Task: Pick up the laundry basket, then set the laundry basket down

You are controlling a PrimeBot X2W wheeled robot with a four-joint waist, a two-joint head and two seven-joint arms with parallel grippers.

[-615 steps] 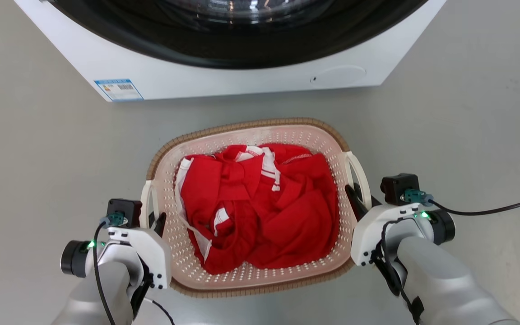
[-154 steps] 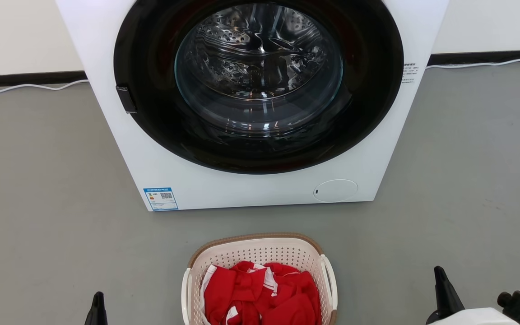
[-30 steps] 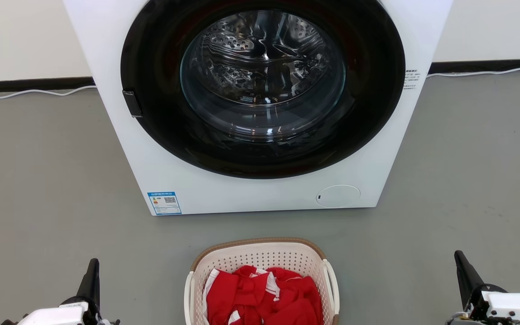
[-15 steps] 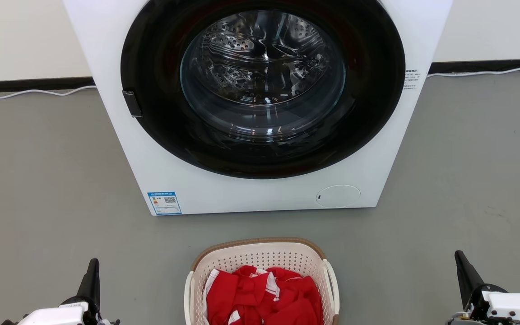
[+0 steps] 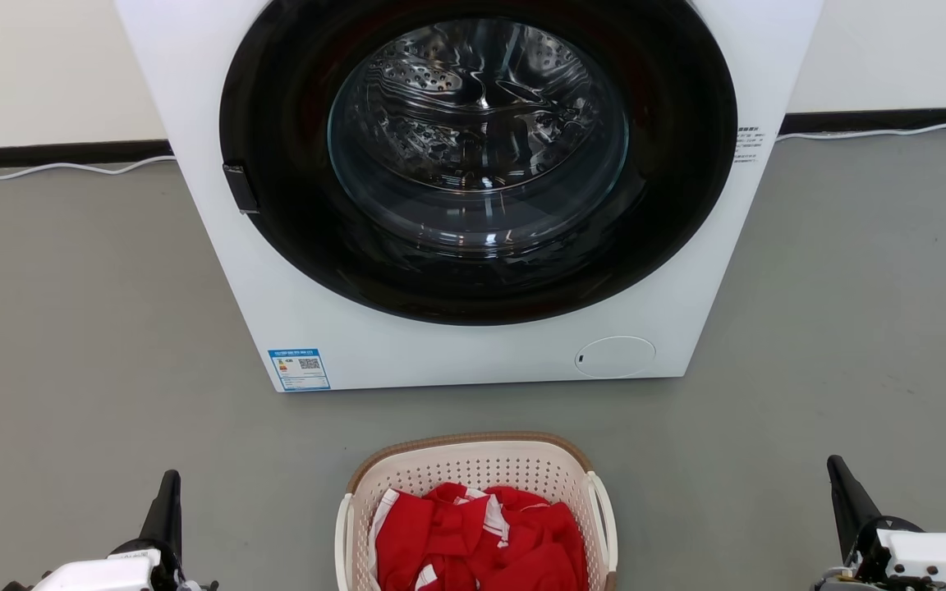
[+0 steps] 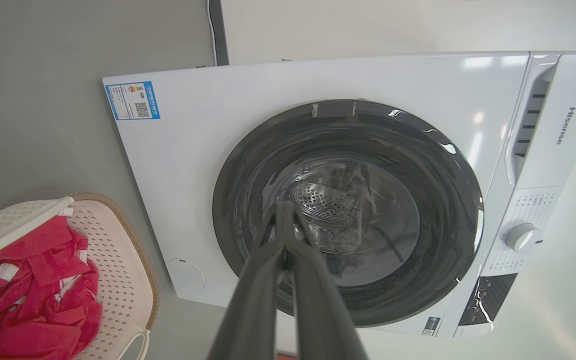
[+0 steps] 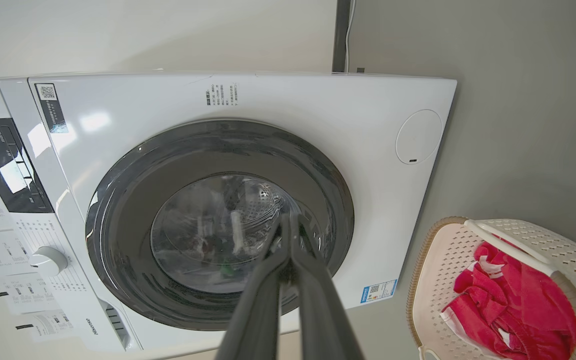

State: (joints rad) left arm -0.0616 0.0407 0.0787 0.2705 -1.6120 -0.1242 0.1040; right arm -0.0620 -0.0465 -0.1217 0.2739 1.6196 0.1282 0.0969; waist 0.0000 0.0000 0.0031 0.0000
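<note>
The laundry basket [image 5: 473,464], cream perforated plastic with a brown woven-look rim and white side handles, stands on the grey floor at the bottom middle of the head view, holding red clothes [image 5: 477,542]. It also lies at the lower left of the left wrist view as the laundry basket [image 6: 118,260], and at the lower right of the right wrist view as the laundry basket [image 7: 433,280]. My left gripper [image 5: 167,492] is shut and empty, well left of the basket. My right gripper [image 5: 837,478] is shut and empty, well to its right. Both point up towards the washer.
A white front-loading washer [image 5: 473,361] with a dark round door [image 5: 477,156] stands just beyond the basket. White cables [image 5: 54,167] run along the dark skirting at the wall. Grey floor lies to both sides of the basket.
Nothing has moved in the last second. Long before, both grippers were at the basket's handles; now they stand apart from it and the view is raised.
</note>
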